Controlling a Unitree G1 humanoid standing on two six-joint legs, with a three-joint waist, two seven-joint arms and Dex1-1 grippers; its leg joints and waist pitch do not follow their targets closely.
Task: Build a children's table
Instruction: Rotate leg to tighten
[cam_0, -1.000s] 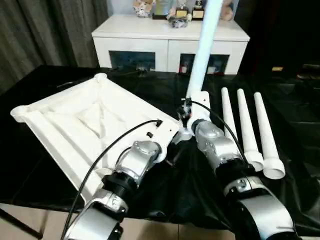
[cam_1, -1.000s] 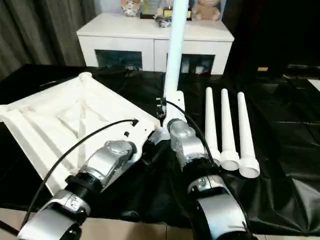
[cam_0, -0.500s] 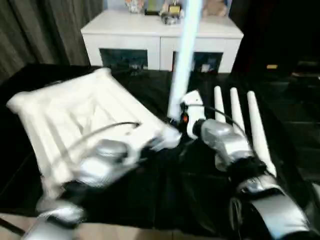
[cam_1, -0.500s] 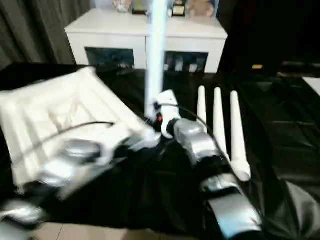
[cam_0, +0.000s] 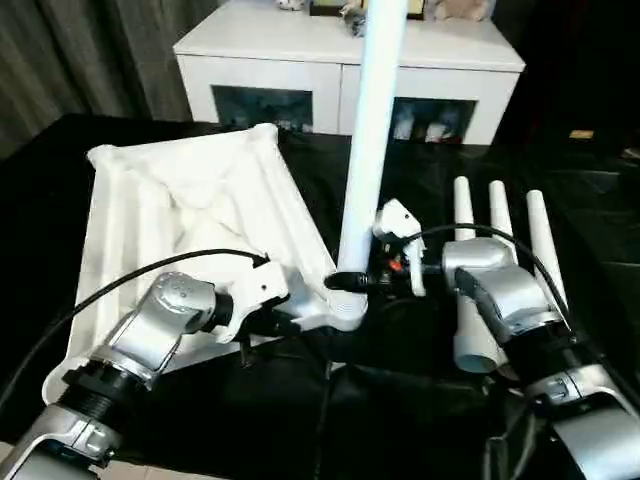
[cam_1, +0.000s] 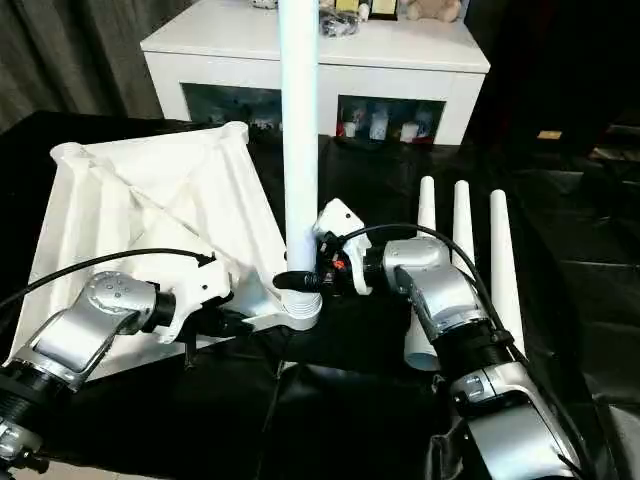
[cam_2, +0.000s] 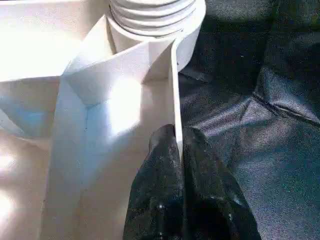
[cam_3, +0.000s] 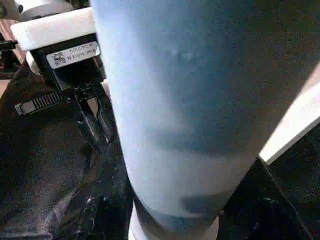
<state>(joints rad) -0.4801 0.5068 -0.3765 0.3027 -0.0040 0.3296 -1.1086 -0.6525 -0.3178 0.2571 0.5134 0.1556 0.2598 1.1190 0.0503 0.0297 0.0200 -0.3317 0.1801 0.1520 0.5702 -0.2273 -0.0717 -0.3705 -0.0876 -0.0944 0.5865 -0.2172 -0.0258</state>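
Tabletop (cam_1: 150, 200) lies underside up on the black wrinkled sheet (cam_1: 560, 200) over the desk: smooth white plastic, diagonal ribs, round corner sockets. Tapered tube leg (cam_1: 298, 150) stands upright in the near socket. Left pincer (cam_2: 177, 150) is clamped on the thin rim wall. Right pincer (cam_1: 300, 281) grips the leg's base, half-spread. Three spare legs (cam_1: 458, 240) lie side by side at right.

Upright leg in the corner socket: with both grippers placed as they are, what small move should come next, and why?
Probably keep twisting the upright leg down into the corner socket. The right gripper clasps the leg just above the socket, the left gripper pinches the tabletop rim to brace it, and thread ridges at the joint suggest it isn't fully seated. Three spare legs wait.
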